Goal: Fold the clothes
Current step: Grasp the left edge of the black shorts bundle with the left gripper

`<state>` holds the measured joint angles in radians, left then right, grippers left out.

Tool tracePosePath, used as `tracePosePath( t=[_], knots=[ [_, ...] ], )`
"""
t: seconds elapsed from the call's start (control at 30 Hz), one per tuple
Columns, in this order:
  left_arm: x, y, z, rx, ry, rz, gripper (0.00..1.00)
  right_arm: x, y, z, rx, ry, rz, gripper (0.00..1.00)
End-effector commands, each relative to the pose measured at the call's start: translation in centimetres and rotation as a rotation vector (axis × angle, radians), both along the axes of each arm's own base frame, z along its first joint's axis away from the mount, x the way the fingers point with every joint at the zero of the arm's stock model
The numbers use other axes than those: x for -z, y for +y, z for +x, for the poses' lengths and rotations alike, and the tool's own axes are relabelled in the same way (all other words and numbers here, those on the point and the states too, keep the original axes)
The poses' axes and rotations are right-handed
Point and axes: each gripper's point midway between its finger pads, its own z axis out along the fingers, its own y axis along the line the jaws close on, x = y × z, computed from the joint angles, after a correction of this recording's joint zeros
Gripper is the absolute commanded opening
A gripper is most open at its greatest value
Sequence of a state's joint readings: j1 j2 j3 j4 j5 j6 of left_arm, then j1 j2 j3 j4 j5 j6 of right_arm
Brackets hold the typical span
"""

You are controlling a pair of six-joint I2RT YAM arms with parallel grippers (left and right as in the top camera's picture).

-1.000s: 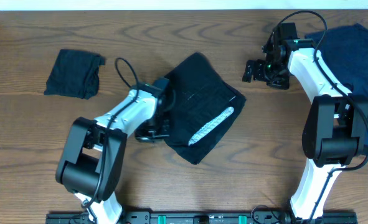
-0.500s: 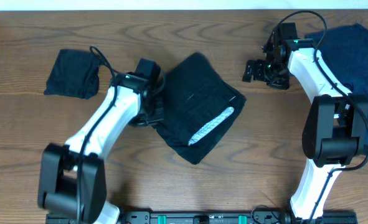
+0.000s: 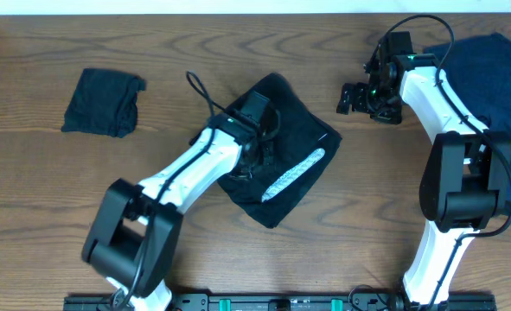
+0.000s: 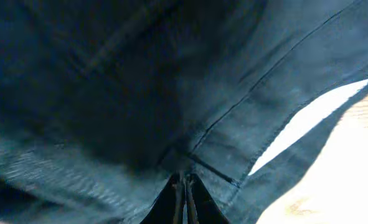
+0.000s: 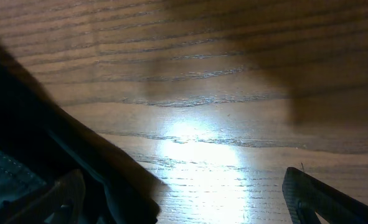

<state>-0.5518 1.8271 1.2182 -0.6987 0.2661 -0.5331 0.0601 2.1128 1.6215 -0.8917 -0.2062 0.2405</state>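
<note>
The large black garment (image 3: 294,142) lies crumpled at the table's middle, its pale grey-white strip (image 3: 291,175) facing up. My left gripper (image 3: 253,149) is over its left half. In the left wrist view the fingers (image 4: 184,183) are pressed together with a seamed fold of the black fabric (image 4: 140,81) at their tips. My right gripper (image 3: 352,97) is open and empty, just above bare wood to the right of the garment. Its fingers (image 5: 184,199) stand wide apart, with dark fabric (image 5: 22,149) at the left edge of its view.
A small folded black garment (image 3: 104,102) lies at the far left. A navy blue garment (image 3: 497,78) is spread at the far right, partly under the right arm. Bare wooden table (image 3: 359,225) lies in front of the big garment.
My left gripper has swung from the garment's left edge rightward over its middle, and the garment's left edge has shifted with it. The right arm has not moved.
</note>
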Motion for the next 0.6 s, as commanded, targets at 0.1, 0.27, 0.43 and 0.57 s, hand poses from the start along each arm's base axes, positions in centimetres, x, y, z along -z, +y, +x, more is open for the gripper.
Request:
tracePosePath(
  t=[0.1, 0.27, 0.43, 0.57],
  knots=[
    [3.6, -0.4, -1.9, -0.016, 0.161, -0.015, 0.06, -1.4, 0.1, 0.6, -0.013, -0.041, -0.007, 0.99],
    [4.0, 1.9, -2.6, -0.028, 0.236, 0.014, 0.06, -1.4, 0.2, 0.6, -0.014, -0.041, -0.007, 0.99],
    [4.4, 7.9, -2.5, -0.065, 0.259, 0.192, 0.06, -1.4, 0.2, 0.5, -0.014, -0.041, -0.007, 0.99],
    [4.5, 11.6, -1.6, -0.07, 0.228, 0.309, 0.06, -1.4, 0.2, 0.6, -0.014, -0.041, -0.007, 0.99]
  ],
)
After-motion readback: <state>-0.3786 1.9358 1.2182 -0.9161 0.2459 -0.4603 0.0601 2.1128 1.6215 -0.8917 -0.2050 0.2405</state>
